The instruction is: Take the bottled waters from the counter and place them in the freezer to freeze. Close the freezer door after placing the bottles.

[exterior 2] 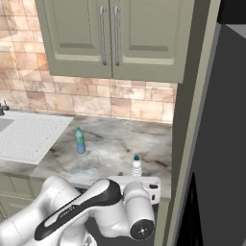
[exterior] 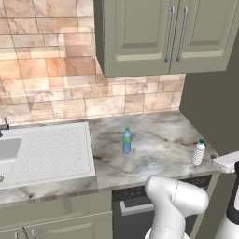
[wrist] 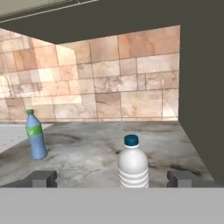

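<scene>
The white ribbed plastic bottle with a dark cap (wrist: 133, 167), bottom centre, looks light, slick and squashy; my wide-open, empty gripper (wrist: 111, 178) should take its ribbed middle.

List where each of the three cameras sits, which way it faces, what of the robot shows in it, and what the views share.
Left base view: behind the arm's left, looking down on the counter; white arm at lower right.
Right base view: behind the arm's right, same counter; arm at lower left.
Hand view: on the hand, level along the counter toward the tiled wall; open gripper straddles the white bottle.
Shared: white bottle and blue bottle.
</scene>
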